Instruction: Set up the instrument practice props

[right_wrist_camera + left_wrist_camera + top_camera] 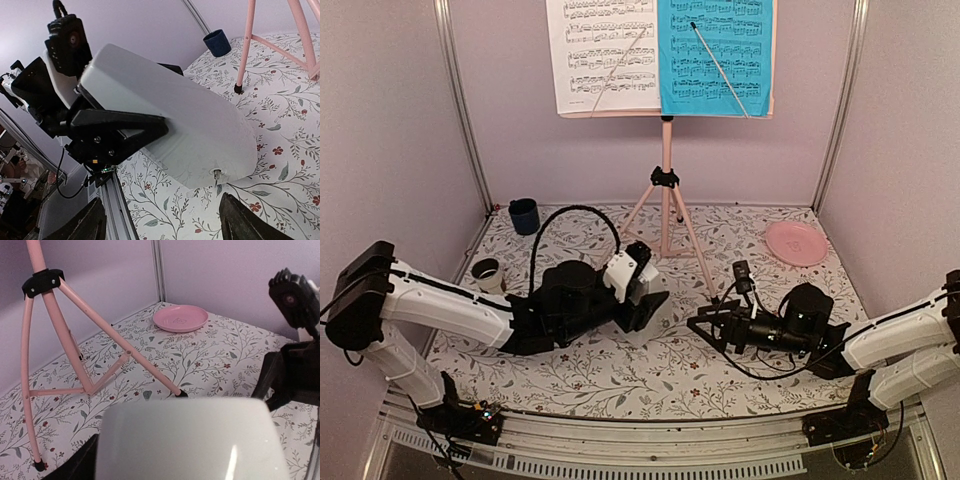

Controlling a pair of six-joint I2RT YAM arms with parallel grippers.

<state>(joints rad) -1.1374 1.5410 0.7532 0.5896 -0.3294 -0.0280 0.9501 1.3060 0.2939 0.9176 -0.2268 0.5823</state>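
white metronome point(190, 127) lies tilted just near of the table's point(750, 375) middle, wide base low toward the floral surface, narrow end pinched in the left gripper point(642, 292). right gripper point(704, 328) is just beside it, toward the right edge, fingers spread and holding nothing. pink music stand point(666, 205) stands by the far edge, carrying the white sheet point(605, 55) and the blue sheet point(715, 55) side by side.

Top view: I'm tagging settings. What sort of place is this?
Probably a robot test booth, not a music room: plain lilac walls, metal corner posts, and two arms bolted at the near edge of a floral-covered table.
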